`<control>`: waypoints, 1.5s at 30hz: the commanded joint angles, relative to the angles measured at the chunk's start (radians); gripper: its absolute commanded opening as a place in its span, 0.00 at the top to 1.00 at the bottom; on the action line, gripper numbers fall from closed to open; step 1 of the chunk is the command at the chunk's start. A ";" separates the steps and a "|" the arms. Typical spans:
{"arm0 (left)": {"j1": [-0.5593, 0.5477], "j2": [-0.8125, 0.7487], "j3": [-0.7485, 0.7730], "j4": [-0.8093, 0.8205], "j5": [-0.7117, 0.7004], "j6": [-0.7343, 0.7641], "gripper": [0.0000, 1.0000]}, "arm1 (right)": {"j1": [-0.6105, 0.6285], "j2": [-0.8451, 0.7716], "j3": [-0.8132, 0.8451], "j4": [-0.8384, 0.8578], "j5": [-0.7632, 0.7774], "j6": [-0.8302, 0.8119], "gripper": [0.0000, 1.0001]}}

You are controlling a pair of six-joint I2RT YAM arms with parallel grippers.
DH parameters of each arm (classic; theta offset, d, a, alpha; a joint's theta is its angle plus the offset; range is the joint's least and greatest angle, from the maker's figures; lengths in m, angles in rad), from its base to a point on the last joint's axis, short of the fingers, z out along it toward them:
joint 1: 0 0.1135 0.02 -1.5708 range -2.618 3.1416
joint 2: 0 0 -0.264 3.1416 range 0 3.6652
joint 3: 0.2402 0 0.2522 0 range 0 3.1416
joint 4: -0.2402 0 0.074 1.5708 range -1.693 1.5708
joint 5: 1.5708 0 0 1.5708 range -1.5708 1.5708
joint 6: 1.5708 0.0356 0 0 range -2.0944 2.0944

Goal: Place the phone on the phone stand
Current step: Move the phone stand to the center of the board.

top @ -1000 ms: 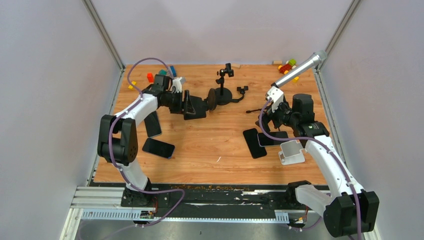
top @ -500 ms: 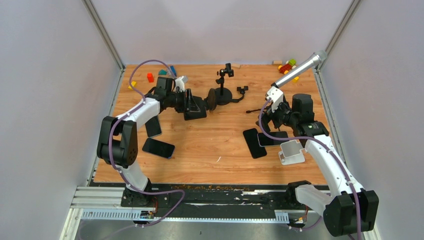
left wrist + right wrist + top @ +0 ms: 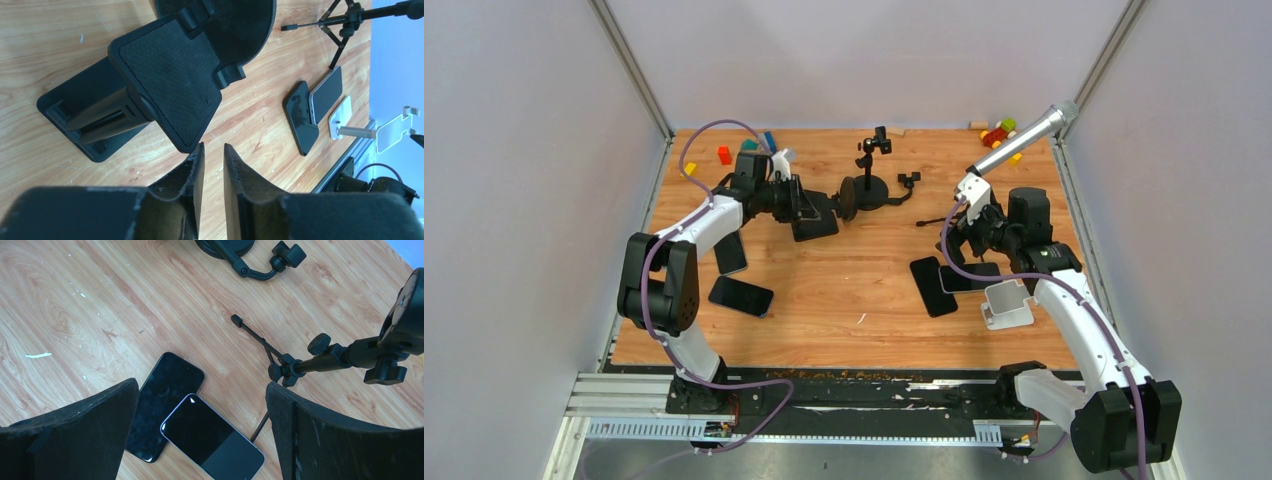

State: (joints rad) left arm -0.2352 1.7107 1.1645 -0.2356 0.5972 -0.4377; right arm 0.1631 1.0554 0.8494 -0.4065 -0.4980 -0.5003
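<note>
Currently right gripper (image 3: 200, 390) spread wide, empty, directly over silver-edged phone (image 3: 212, 440) — long axis diagonal, touching dark phone (image 3: 160, 405). Phone stand (image 3: 170, 85) just left of centre, at left gripper's (image 3: 213, 152) near-closed empty jaws.

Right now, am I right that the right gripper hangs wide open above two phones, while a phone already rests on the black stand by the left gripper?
Not quite: the black stand by the left gripper carries no phone, as the left wrist view shows. The right gripper does hang wide open above two phones.
</note>
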 commanded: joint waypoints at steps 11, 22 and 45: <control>0.045 -0.084 -0.054 0.102 0.091 -0.064 1.00 | 0.004 0.002 0.010 0.019 0.003 -0.018 0.00; 0.049 -0.156 -0.128 0.155 0.041 -0.106 0.55 | 0.006 0.006 0.010 0.017 0.003 -0.021 0.00; 0.050 -0.043 -0.093 0.244 0.040 -0.186 0.56 | 0.005 0.015 0.010 0.015 0.012 -0.027 0.00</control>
State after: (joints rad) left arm -0.1898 1.6596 1.0405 -0.0753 0.6022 -0.5846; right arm 0.1631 1.0664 0.8494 -0.4068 -0.4919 -0.5076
